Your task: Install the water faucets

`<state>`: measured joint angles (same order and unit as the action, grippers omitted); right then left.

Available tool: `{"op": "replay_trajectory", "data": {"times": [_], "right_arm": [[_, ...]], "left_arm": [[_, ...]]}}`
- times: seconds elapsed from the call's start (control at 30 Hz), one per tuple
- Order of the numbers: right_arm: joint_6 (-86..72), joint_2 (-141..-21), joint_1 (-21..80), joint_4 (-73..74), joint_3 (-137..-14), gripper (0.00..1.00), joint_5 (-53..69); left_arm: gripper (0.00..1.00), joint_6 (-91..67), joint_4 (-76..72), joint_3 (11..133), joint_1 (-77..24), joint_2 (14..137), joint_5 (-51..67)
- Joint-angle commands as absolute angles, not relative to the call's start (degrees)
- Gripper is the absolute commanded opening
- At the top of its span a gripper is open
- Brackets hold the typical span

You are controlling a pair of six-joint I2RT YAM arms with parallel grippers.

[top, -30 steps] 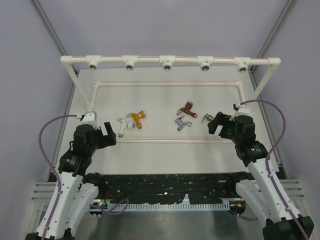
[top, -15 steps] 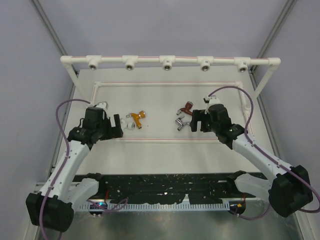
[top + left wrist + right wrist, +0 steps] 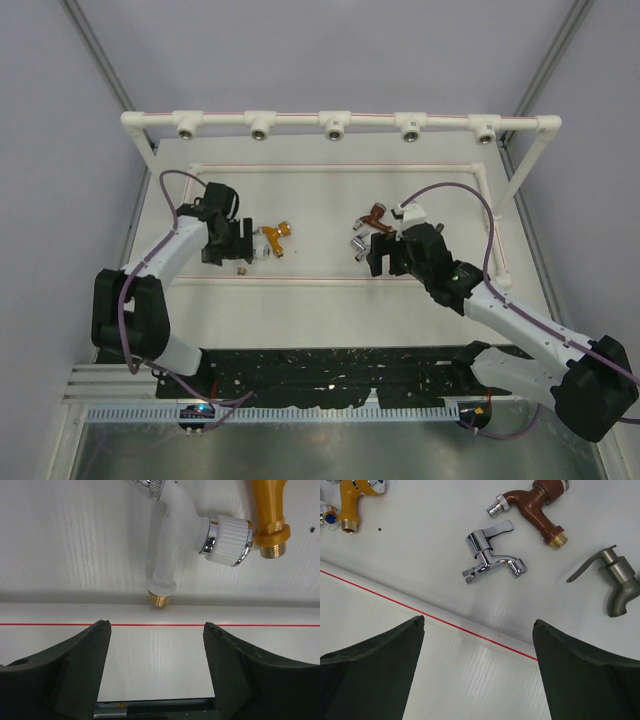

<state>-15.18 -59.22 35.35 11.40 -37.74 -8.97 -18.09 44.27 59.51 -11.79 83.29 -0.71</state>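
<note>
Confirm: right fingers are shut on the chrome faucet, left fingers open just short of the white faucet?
No: the right wrist view shows the right fingers open and empty, the chrome faucet loose ahead of them. The rest is right.

Faucets (image 3: 272, 237) on table (image 3: 330, 200), before pipe frame (image 3: 295, 117)

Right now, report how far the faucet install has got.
Done: nothing; all five sockets on the pipe frame are empty. In hand: left gripper open near the white faucet, right gripper open near the chrome faucet, neither gripping. Left: installing all five.
</note>
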Motion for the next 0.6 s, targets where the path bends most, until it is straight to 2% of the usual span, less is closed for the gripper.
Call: {"op": "replay_trajectory", "data": {"times": [0.0,0.2,0.57], "right_arm": [[-16.08,-56.60,36.12,7.38,-36.30,0.93,-10.55],[-15.91,-54.76,36.21,6.77,-34.81,0.92,-9.84],[-16.08,-52.65,36.21,6.59,-33.40,0.92,-10.28]], "left_arm": [[0.75,-18.02,42.10,63.62,-12.57,89.46,-3.42],[0.65,-17.40,39.12,65.31,-13.27,96.15,-6.33],[0.62,-17.49,39.63,67.93,-13.71,100.72,-4.83]]}}
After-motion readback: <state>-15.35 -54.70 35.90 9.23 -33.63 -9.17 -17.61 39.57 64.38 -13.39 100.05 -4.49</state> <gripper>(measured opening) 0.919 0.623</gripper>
